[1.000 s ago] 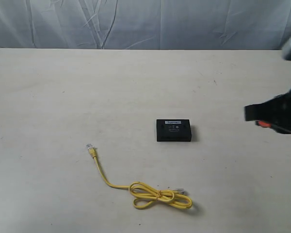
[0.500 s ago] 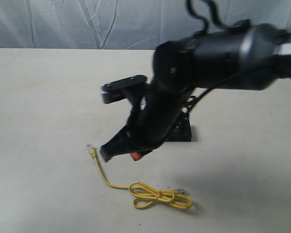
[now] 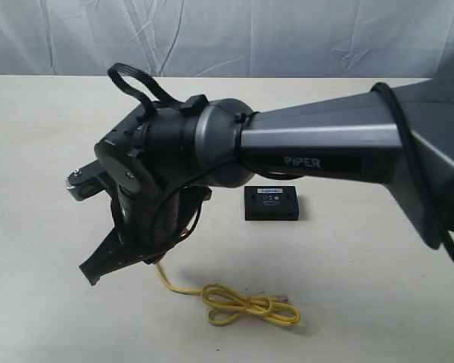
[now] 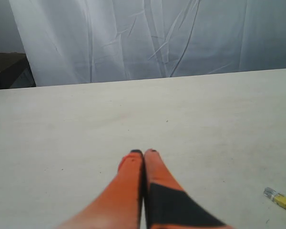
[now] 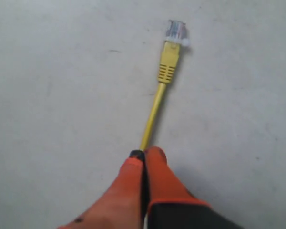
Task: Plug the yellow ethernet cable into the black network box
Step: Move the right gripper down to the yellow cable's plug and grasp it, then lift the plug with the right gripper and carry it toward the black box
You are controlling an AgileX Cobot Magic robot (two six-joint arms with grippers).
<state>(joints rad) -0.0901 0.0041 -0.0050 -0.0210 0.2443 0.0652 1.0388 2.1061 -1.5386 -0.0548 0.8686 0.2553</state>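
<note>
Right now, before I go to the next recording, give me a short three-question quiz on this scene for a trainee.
1. True or false: the cable is plugged into the box.
2. Which arm reaches over the cable's straight end with the plug? A) left B) right C) neither
3. Fill in: the right hand has its fingers ___ (open or shut).
Key: 1 false; 2 B; 3 shut.
</note>
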